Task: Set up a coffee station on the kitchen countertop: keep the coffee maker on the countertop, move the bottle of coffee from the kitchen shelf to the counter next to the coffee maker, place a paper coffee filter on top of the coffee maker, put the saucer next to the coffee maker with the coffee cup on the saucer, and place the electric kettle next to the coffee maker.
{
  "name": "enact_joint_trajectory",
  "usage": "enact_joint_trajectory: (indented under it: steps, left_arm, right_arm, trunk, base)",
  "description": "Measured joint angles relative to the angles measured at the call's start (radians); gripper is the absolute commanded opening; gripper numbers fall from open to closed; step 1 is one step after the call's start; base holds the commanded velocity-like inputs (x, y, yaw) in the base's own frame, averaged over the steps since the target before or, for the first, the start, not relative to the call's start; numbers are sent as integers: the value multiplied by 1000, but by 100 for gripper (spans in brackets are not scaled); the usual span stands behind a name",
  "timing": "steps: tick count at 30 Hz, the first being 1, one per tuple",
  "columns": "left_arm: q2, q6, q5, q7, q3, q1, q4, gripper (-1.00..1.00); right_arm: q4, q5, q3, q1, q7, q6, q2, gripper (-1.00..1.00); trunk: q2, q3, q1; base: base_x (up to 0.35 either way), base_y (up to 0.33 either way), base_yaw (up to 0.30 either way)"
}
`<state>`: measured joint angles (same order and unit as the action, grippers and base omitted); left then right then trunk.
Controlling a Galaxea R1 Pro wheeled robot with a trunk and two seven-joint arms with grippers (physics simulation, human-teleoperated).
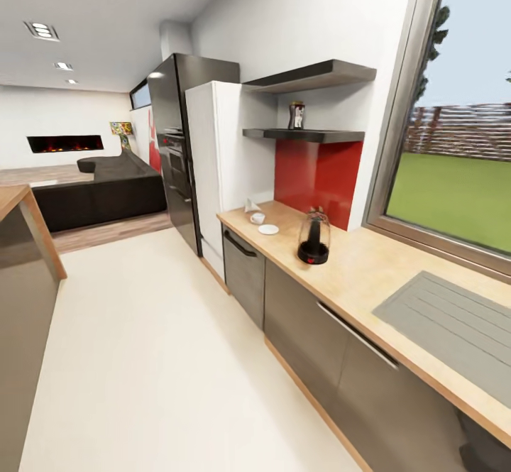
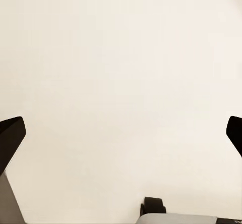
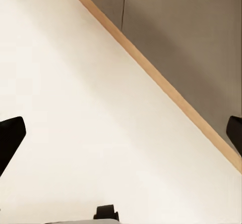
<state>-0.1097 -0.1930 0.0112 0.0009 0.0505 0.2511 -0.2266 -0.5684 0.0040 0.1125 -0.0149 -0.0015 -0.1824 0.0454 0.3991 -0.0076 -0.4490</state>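
A dark bottle of coffee [image 1: 297,115] stands on the lower wall shelf [image 1: 312,135] over the red backsplash. On the wooden countertop [image 1: 369,262] below stands a black-based glass appliance [image 1: 313,238]; I cannot tell whether it is the coffee maker or the kettle. Further along lie a white saucer [image 1: 268,229], a small white cup [image 1: 257,218] beside it, and a white paper filter [image 1: 250,206] by the fridge. My left gripper [image 2: 121,133] hangs open over pale floor. My right gripper [image 3: 121,133] is open over the floor beside the wooden cabinet plinth [image 3: 166,85].
A grey sink drainboard [image 1: 447,330] is set into the near counter under the window. A white fridge [image 1: 213,174] and a black oven tower [image 1: 174,160] end the counter run. A wooden island [image 1: 21,245] stands at the left, a dark sofa [image 1: 99,188] beyond. Pale floor [image 1: 142,330] runs between.
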Motion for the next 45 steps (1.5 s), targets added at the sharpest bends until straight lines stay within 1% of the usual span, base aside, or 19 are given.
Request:
enact_joint_trajectory:
  steps: [45]
  left_arm:
    - [1, -1, 3, 1, 0, 0, 0, 100]
  right_arm:
    - [2, 2, 0, 0, 0, 1, -1, 100]
  trunk:
    - [0, 0, 0]
  base:
    - [309, 195, 0]
